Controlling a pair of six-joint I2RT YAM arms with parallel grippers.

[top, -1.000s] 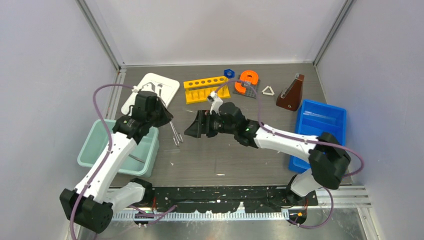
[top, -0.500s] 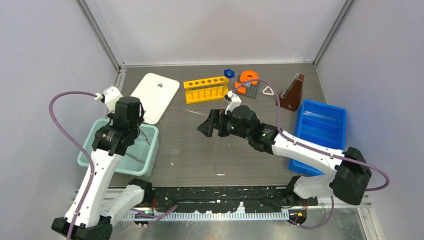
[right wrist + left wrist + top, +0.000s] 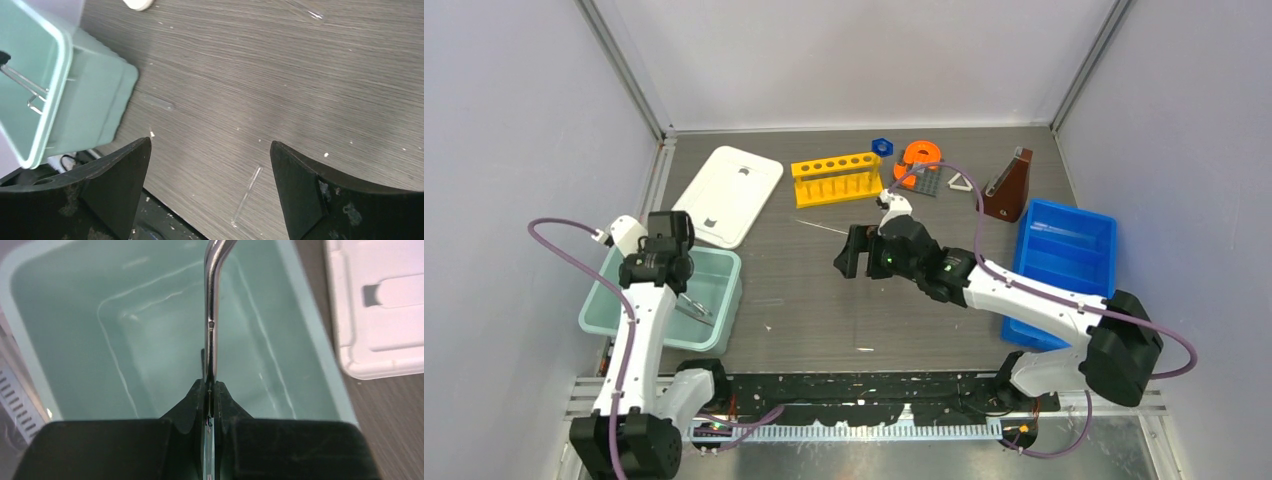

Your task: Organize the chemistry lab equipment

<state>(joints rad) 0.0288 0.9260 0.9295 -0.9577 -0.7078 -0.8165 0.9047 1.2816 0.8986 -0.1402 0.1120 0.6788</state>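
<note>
Left gripper [image 3: 209, 390] is pressed tight on the wire metal tongs [image 3: 212, 315] above the teal bin [image 3: 60, 340]. The tongs reach down inside the bin; whether they touch its floor cannot be told. Right gripper [image 3: 210, 165] is spread wide over the bare table [image 3: 280, 80], mid-bench. The thin clear rod [image 3: 819, 227] lies on the table near it, apart from the fingers. Along the back sit the yellow six-hole rack [image 3: 834, 178], small blue hexagonal piece [image 3: 882, 146], small white triangle [image 3: 961, 181] and brown pyramid-shaped metronome [image 3: 1007, 187], all loose on the table. Blue tray [image 3: 1064, 250] is at right. White lid [image 3: 727, 195] lies beside the bin.
</note>
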